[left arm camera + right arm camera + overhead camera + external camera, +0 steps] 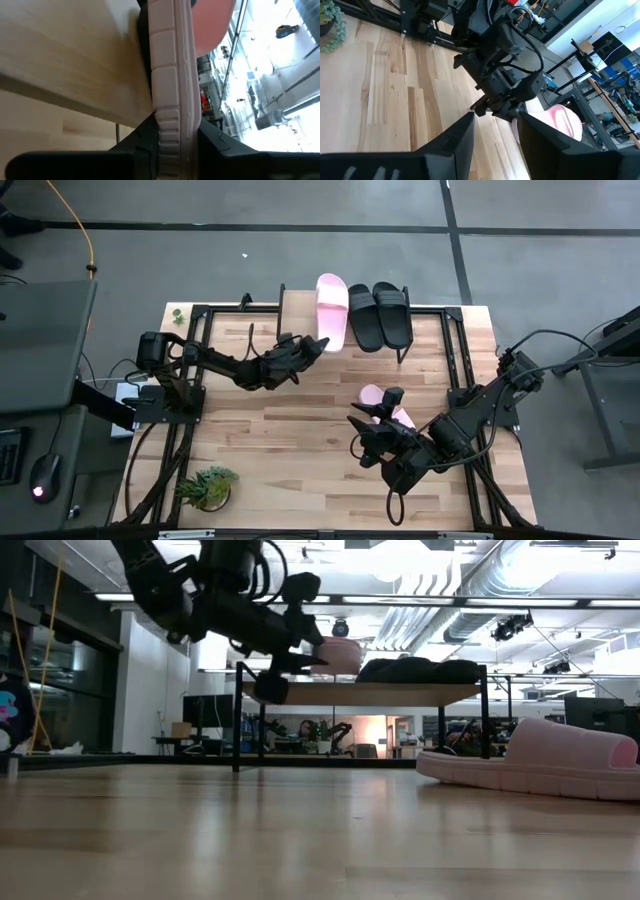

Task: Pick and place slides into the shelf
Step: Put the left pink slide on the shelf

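A light pink slide [332, 308] is held just above the shelf [290, 305] next to two black slides [378, 315]. Its heel end sticks out over the shelf's near edge. My left gripper [318, 345] reaches level to that heel end and is shut on it. In the low view the same pink slide [338, 655] hangs just above the shelf top [400, 692]. A second pink slide [540, 760] lies sole-down on the table. My right gripper [495, 131] hangs open above this second slide [372, 393] and touches nothing. My left gripper pinches the pink slide's heel end [172, 120] between its two fingers [145, 137], one under the sole and one on the footbed. The fingers come level from the table's near-left side, across the slide. The slide is held flat, sole just above the shelf top [75, 60].
A small potted plant [207, 486] stands at the table's near left corner. The shelf's thin black legs [238, 730] stand on the far part of the table. Bare wood lies between the two arms [290, 430].
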